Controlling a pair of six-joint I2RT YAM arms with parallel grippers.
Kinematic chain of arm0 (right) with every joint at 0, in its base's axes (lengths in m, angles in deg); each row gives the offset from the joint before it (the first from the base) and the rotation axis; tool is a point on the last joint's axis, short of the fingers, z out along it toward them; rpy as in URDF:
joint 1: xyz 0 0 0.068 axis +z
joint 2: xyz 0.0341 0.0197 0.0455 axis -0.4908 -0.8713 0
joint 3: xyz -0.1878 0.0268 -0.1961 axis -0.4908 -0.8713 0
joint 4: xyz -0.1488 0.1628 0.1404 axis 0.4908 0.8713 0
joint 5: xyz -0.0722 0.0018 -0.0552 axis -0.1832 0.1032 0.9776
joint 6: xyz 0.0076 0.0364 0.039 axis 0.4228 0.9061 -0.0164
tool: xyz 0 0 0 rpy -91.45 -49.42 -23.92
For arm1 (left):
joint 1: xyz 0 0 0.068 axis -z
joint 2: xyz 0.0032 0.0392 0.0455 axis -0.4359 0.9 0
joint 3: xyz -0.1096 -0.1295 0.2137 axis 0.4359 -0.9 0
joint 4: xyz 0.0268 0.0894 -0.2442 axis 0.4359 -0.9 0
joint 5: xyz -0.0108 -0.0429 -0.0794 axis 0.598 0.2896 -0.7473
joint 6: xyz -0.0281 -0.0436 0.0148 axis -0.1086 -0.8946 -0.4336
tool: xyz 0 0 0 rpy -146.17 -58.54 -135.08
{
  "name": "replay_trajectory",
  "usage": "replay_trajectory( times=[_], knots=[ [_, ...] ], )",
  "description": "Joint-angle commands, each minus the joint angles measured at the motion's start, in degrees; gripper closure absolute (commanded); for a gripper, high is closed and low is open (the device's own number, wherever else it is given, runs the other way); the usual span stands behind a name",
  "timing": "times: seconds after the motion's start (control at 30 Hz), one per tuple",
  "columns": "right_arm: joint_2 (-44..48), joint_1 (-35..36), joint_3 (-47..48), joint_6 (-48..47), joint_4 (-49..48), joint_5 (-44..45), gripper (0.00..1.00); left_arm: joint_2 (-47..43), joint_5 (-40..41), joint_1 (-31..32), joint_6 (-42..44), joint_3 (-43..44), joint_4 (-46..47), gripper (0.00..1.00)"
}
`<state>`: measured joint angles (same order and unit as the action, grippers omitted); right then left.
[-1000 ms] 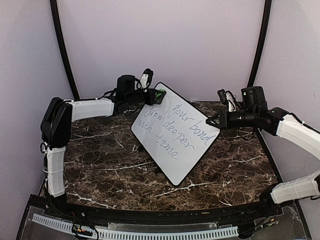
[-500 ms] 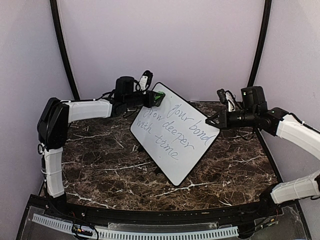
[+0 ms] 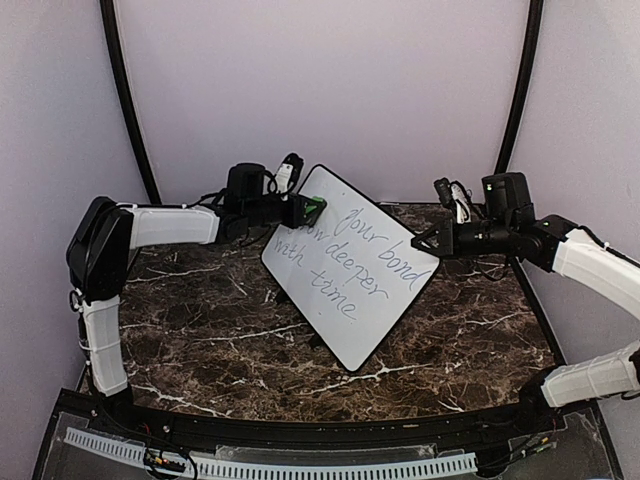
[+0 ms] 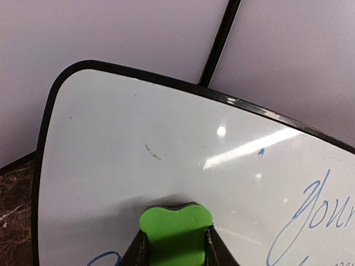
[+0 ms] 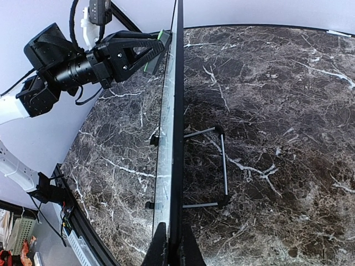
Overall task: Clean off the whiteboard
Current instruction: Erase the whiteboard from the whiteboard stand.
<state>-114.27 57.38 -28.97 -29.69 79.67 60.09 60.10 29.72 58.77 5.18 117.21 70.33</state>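
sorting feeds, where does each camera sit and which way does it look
top external: high behind the arm bases, looking down on table and whiteboard; left gripper and right gripper show.
left wrist: faces the whiteboard's far corner; left gripper clamps the green eraser.
right wrist: looks along the whiteboard's edge, right gripper pinching it.
shared: top and right wrist both see left gripper.

The left arm (image 3: 170, 225) and the right arm (image 3: 590, 262) wear white shells between black joints. Behind the left gripper (image 3: 306, 208), whose fingers (image 5: 130, 52) are black and triangular, sits a round black motor (image 3: 243, 183); black cables (image 5: 74, 25) loop above it.
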Motion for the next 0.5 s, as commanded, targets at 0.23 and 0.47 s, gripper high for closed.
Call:
replay_trajectory(
  times=[0.23, 0.47],
  knots=[
    [0.6, 3.0, 0.2, -9.0, -2.2, -6.2, 1.00, 5.2, -1.0, 3.0, 6.0, 13.6, -10.1, 0.86],
    [0.4, 3.0, 0.2, -9.1, -2.1, -6.2, 1.00, 3.9, -2.2, 3.1, 5.5, 8.7, -10.1, 0.87]
  ],
)
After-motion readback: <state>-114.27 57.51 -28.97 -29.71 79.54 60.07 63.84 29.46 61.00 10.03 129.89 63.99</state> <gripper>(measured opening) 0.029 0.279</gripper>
